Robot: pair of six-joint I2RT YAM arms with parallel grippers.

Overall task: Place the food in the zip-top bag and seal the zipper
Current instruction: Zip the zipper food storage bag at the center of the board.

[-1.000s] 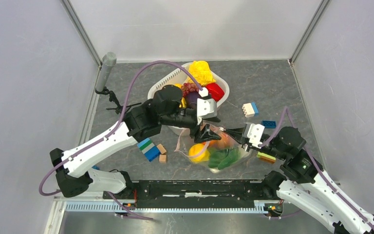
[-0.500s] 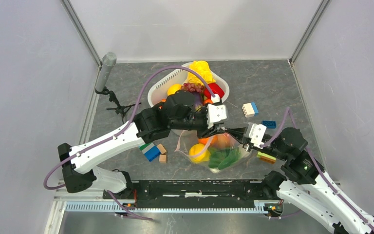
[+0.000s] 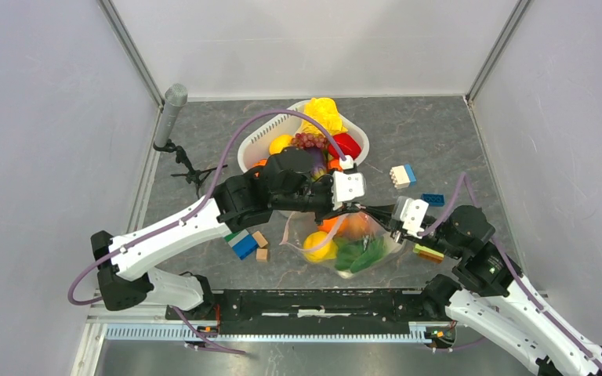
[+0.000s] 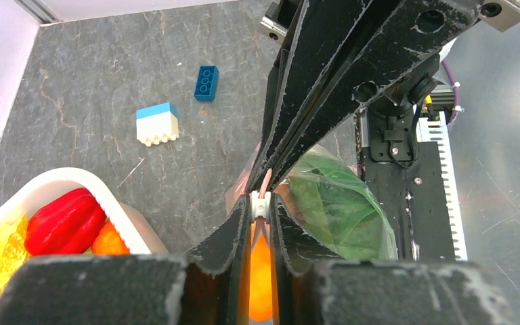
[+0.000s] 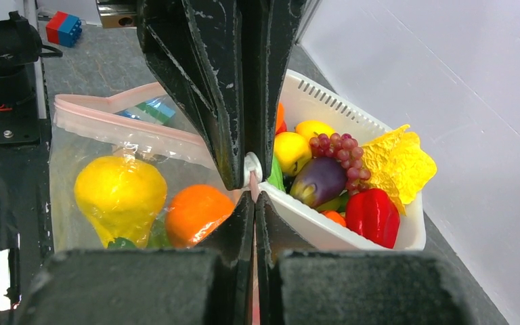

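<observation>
The crinkly transparent zip-top bag (image 3: 360,249) is held up above the grey table (image 3: 439,141), just in front of the white slotted plastic basket (image 3: 260,142). A glossy yellow toy fruit (image 5: 120,189), an orange toy fruit (image 5: 196,213) and a green toy vegetable (image 4: 332,203) are seen inside it. Its pale pink zipper strip (image 5: 118,125) is pinched from opposite sides: the left gripper (image 4: 262,207) is closed on the small white slider (image 5: 250,166), and the right gripper (image 5: 253,193), tip to tip with it, is clamped on the strip. A red toy pepper (image 5: 372,215) is held in the basket.

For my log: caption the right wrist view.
The left gripper and right gripper pinch the zipper; food in bag and basket.
</observation>
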